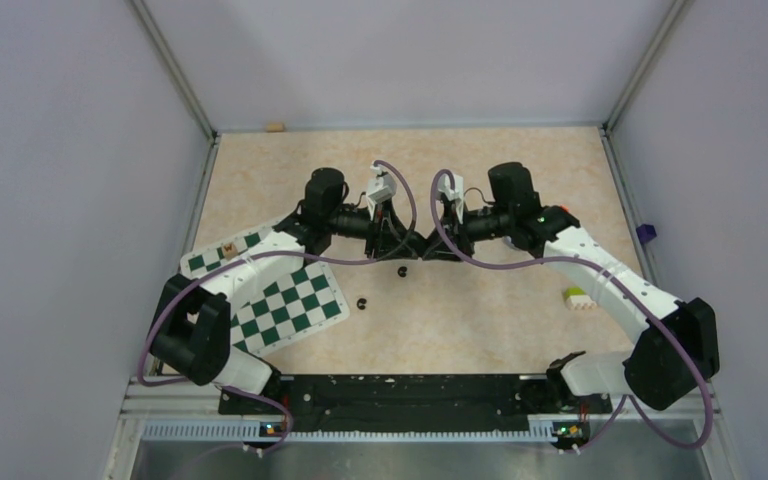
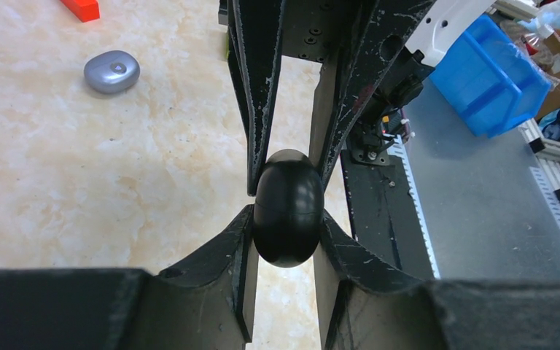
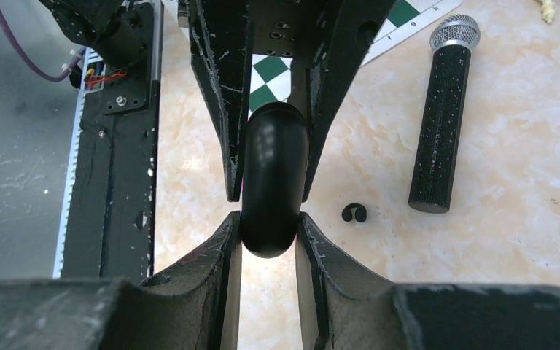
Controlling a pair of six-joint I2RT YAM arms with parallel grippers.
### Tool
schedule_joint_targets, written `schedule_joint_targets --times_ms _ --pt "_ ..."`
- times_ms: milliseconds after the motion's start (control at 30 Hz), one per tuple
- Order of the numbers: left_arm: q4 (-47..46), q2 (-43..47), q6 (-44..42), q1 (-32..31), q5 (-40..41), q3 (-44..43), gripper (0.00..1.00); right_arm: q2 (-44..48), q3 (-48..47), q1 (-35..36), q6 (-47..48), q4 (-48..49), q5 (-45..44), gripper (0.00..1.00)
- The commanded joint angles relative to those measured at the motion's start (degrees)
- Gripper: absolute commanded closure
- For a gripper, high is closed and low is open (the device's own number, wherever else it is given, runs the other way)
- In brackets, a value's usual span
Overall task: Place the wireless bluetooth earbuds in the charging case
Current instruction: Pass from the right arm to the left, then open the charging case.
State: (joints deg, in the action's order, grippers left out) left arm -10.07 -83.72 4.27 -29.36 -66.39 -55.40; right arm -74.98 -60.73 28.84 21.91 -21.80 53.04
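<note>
Two robot arms (image 1: 260,262) reach in and meet over the middle of the worktop (image 1: 480,320). Both hold the same thing, a smooth black charging case (image 2: 289,182) shaped like a pebble. The left pincer (image 2: 286,219) is clamped on it from one side. The right pincer (image 3: 268,219) is clamped on it from the other side, so all four fingers squeeze it. The case hangs above the worktop. I cannot tell if its lid is open.

One black earbud (image 1: 401,269) lies on the worktop just below the spot where the pincers meet. A second black earbud (image 1: 361,302) lies a bit to the left, close to the corner of the green and white chessboard (image 1: 285,305). Neither bud is in the case.

A black microphone (image 3: 443,109) lies flat near the chessboard. A small grey-purple case (image 2: 111,71) sits shut and alone on the worktop, well apart from the pincers. A red block (image 2: 80,7) lies just past it.
</note>
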Motion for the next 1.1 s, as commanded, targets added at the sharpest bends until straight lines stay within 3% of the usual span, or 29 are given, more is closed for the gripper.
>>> schedule_joint_targets --times_ms 0,133,233,300,433,533,767,1067 --pt "-3.2 1.4 0.3 -0.2 -1.5 -0.4 0.78 -0.1 0.3 0.0 0.5 1.9 0.1 0.91" --pt "-3.3 1.3 0.1 -0.1 -0.9 -0.3 0.99 -0.3 0.2 0.2 0.5 1.8 0.0 0.91" --pt "-3.3 1.4 -0.1 -0.1 -0.8 -0.2 1.0 -0.3 -0.1 0.2 0.5 1.4 0.0 0.88" --pt "-3.3 1.5 -0.2 -0.1 -1.0 -0.1 1.0 -0.4 -0.9 0.2 0.3 0.6 -0.1 0.78" --pt "-3.0 1.6 -0.7 -0.1 -1.9 0.2 1.0 -0.3 -2.9 -0.6 -0.4 -0.8 0.3 0.47" --pt "-3.0 1.7 -1.0 -0.1 -2.5 0.3 1.0 -0.1 -3.2 -1.5 -1.2 -0.8 1.3 0.34" --pt "-2.5 1.6 -1.9 -0.2 -2.4 0.6 1.0 0.5 -3.3 -2.3 -4.9 2.1 2.0 0.27" --pt "-2.5 0.8 -1.8 -0.2 -2.5 0.8 1.0 2.8 1.4 -2.3 -11.9 13.4 -7.1 0.27"
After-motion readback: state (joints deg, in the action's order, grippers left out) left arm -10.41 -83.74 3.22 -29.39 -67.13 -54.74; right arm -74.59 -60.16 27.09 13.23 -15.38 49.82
